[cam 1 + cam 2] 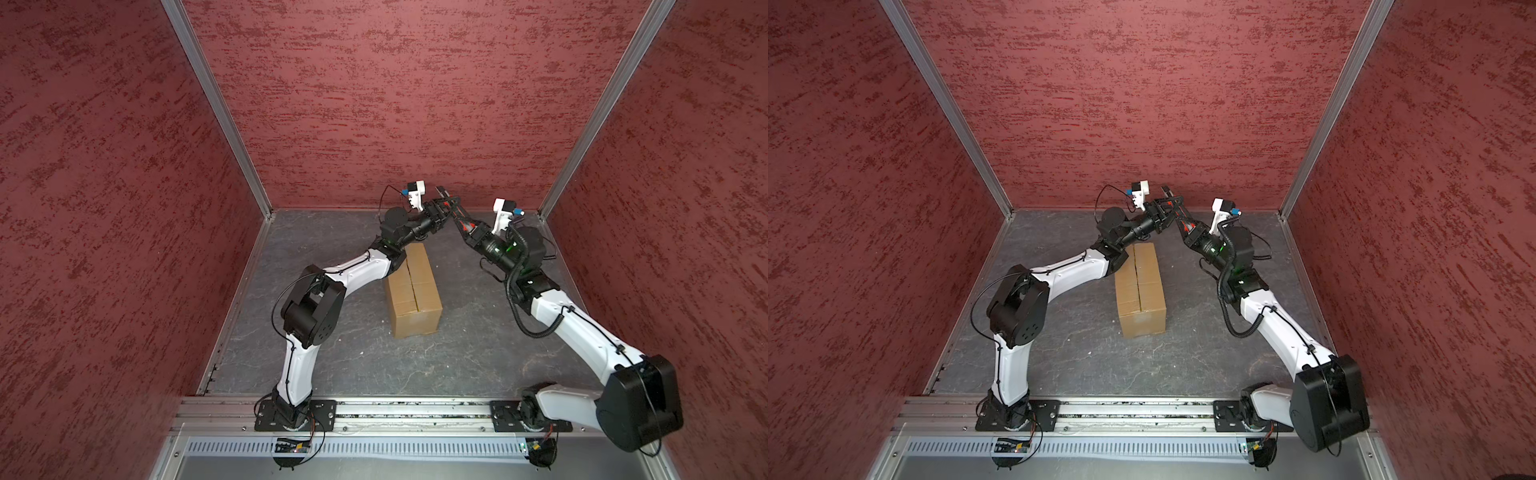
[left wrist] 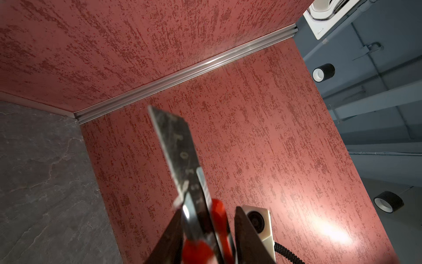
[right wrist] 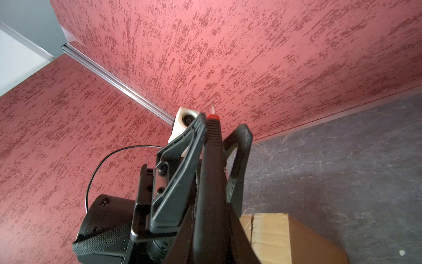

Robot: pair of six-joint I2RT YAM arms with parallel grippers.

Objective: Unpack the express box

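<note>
Above the box's point(image 1: 413, 286) far end, just above frame centre in both top views, both tools meet on one knife point(image 2: 180, 160): right tool point(image 1: 459, 221) clenched on the handle, left tool point(image 2: 209, 211) straddling it near the blade base. Left is slack, with a gap showing beside one finger point(image 2: 243, 233). Blade out, aimed up toward the back wall. Box sits mid-frame on the tabletop point(image 1: 332, 357), flaps shut. Left forearm crosses its upper left corner.
</note>
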